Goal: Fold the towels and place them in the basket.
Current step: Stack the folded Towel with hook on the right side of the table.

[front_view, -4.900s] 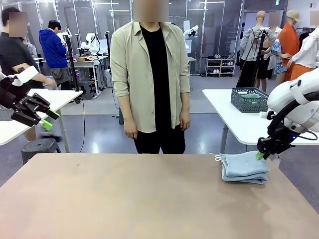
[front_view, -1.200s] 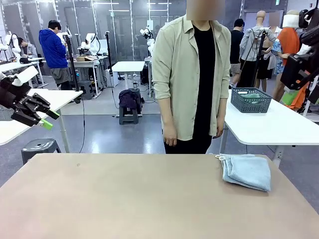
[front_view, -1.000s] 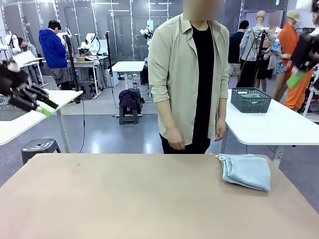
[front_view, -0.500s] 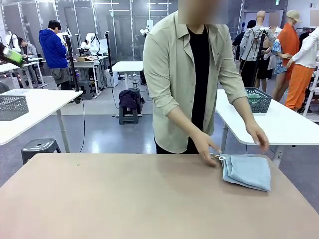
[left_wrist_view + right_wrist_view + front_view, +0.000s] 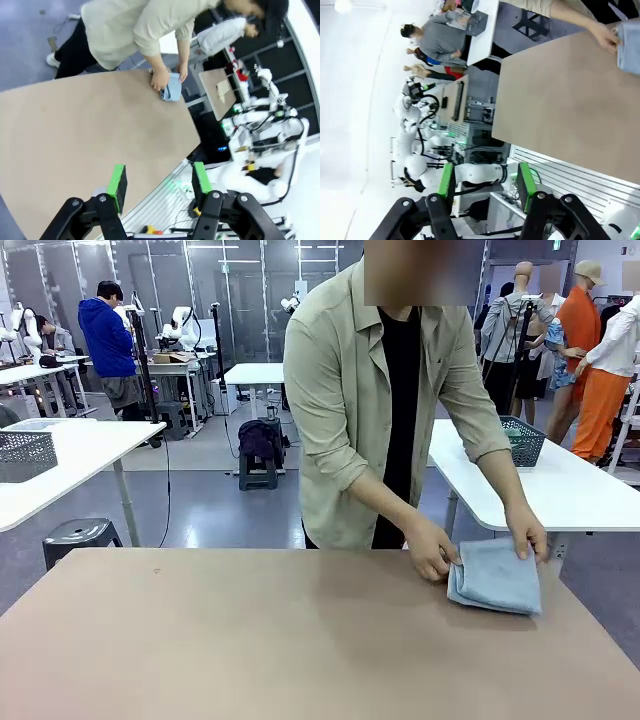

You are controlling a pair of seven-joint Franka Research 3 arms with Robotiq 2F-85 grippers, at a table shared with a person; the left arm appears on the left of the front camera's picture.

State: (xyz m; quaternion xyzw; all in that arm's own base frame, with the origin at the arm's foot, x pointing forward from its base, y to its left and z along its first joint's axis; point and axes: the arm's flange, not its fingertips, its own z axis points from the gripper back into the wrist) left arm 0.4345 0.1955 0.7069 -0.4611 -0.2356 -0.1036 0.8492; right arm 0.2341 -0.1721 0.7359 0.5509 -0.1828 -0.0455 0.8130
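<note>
The light blue-grey towels (image 5: 495, 575) lie as a folded stack near the right end of the brown table (image 5: 250, 640). A person leans over from the far side with both hands (image 5: 433, 552) on the stack. In the left wrist view the towels (image 5: 171, 87) look small and far below, and my left gripper (image 5: 159, 180) is open with nothing between its green pads (image 5: 119, 181). My right gripper (image 5: 486, 182) is also open and empty, high off the table, with the towels (image 5: 629, 47) at the picture's right edge. A dark mesh basket (image 5: 522, 440) stands on the white table behind the person.
Another mesh basket (image 5: 25, 455) sits on a white table (image 5: 80, 455) at the left, beyond the brown table. A white table (image 5: 560, 490) stands close behind the right corner. Other people work at tables farther back.
Both arms have lifted out of the front view. The person has stepped right, leaned in and put both hands on the towel stack, nudging it slightly.
</note>
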